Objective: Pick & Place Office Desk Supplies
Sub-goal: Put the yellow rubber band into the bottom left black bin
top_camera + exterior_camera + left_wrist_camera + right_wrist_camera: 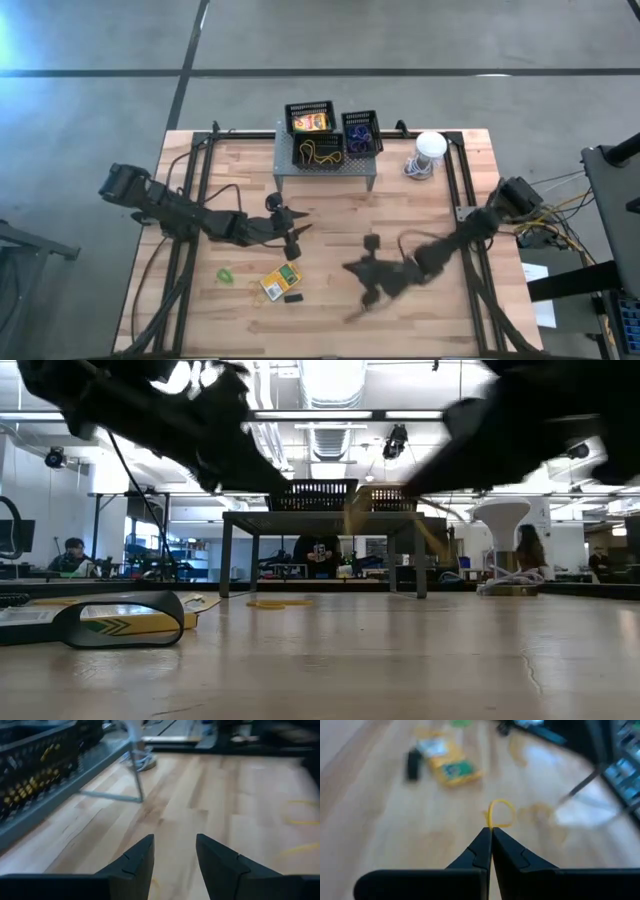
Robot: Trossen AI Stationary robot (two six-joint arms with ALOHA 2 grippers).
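Right arm reaches in from 3 o'clock, bent low over mid-table. Right gripper (491,834) has its fingers pressed together, pinching a thin yellow band (499,813) that stands up as a loop from the tips. Left arm stretches from 9 o'clock; left gripper (174,851) spread, holding nothing, above bare wood planks. Crayon box (281,281), flat yellow card, lies at 6 o'clock of the left gripper beside a small black block (293,297). Green band (225,274) nearby. Lattice baskets (310,119) sit on the perforated shelf (325,166) at 12 o'clock.

Three baskets (331,133) on shelf (325,168); crayon box (281,282) beside block (294,297).
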